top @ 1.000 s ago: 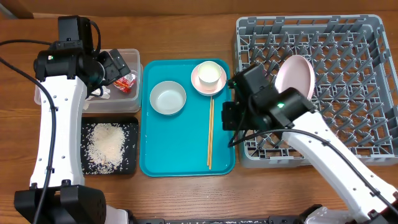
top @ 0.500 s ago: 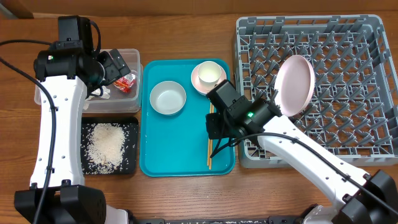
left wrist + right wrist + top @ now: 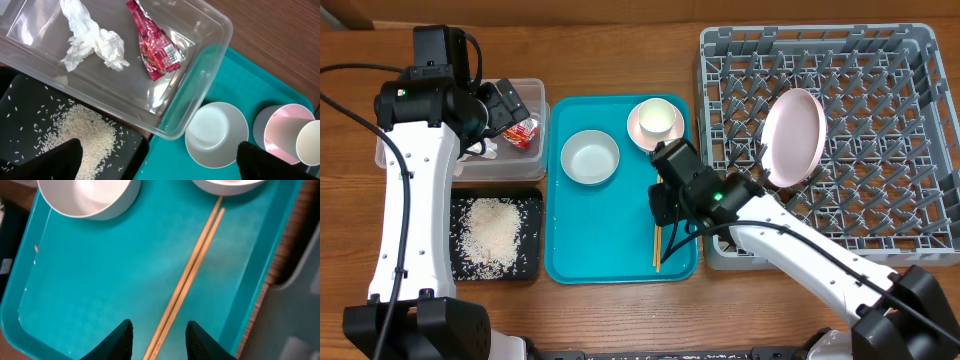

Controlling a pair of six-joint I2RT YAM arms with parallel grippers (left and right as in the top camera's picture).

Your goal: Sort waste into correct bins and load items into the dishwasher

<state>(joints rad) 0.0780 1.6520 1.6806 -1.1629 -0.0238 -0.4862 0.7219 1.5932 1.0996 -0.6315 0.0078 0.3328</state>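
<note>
The thin wooden chopsticks (image 3: 192, 272) lie lengthwise on the teal tray (image 3: 580, 250). My right gripper (image 3: 159, 340) is open and low over them, one finger on each side; it also shows in the overhead view (image 3: 662, 205). The grey bowl (image 3: 590, 158), and the white cup (image 3: 657, 120) standing in the pinkish dish (image 3: 642, 137), sit at the tray's far end. The pink plate (image 3: 793, 138) stands on edge in the grey rack (image 3: 880, 200). My left gripper (image 3: 160, 162) is open and empty above the clear tub (image 3: 200, 75), which holds the tissue (image 3: 95, 42) and the red wrapper (image 3: 157, 52). The rice (image 3: 75, 132) lies in the black tray (image 3: 20, 100).
The teal tray has a raised rim and lies between the two bins on the left and the rack on the right. The rack's near-left corner is close beside my right arm. A few stray grains lie on the teal tray (image 3: 35, 247).
My right arm has swung left from the rack's edge to over the tray and come down above the chopsticks. The left arm has not moved.
</note>
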